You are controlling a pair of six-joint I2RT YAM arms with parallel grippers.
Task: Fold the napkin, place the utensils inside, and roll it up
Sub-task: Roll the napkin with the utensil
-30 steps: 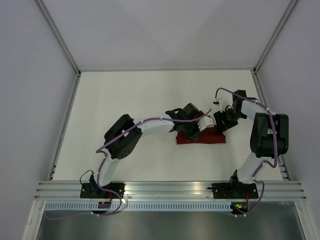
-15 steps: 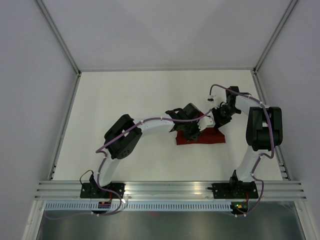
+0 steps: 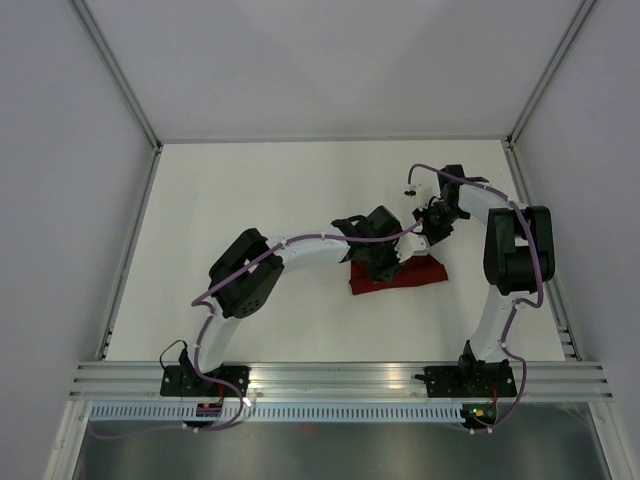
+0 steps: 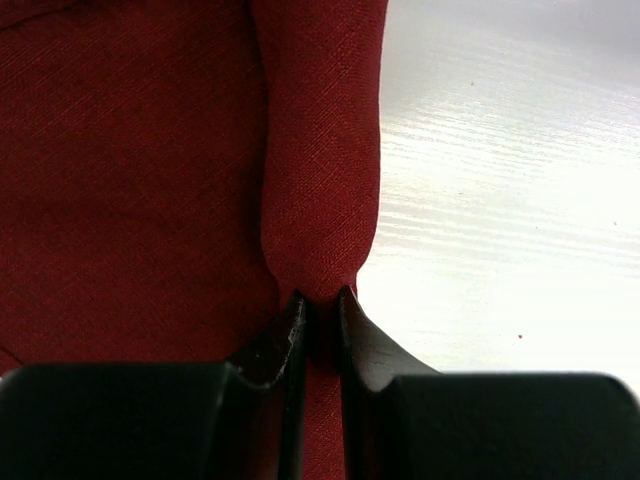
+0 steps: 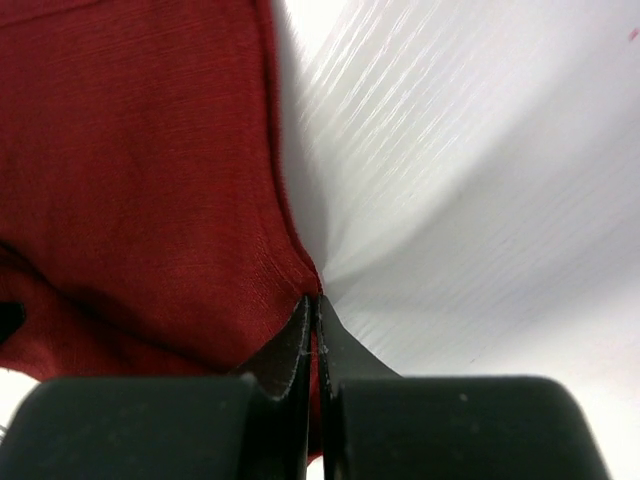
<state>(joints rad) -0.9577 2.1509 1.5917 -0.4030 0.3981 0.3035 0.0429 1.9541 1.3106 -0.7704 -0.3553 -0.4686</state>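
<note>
Maroon cloth, the napkin (image 3: pixel 400 277), lay bunched on the white table (image 3: pixel 250 200) at about four o'clock from its middle, with both arms bent in over its far edge. The left tool (image 4: pixel 318 300) was closed down to a narrow slit on a doubled ridge of the fabric, which bulged out just ahead of its tips. The right tool (image 5: pixel 312 305) was pinched nearly flat on a thin hem at the cloth's one o'clock corner, bare table showing just beside it.

From where I stood, the weak point looked to be that right-hand grip. It held only the very edge of the hem (barely a sliver between the tips), so any sideways tug might have let the cloth slide free and drop in a heap, undoing the fold. The left hold seemed deeper, and that mismatch carried its own risk: had one arm travelled faster or further than the other, the fabric would likely have skewed and the edges landed out of line.

Seen from overhead, the two tools also sat close together, the left one at roughly eleven o'clock of the napkin. A crossing move might have knocked them together or snagged the purple cable looping over the wrists. I could not tell how many layers lay underneath.
</note>
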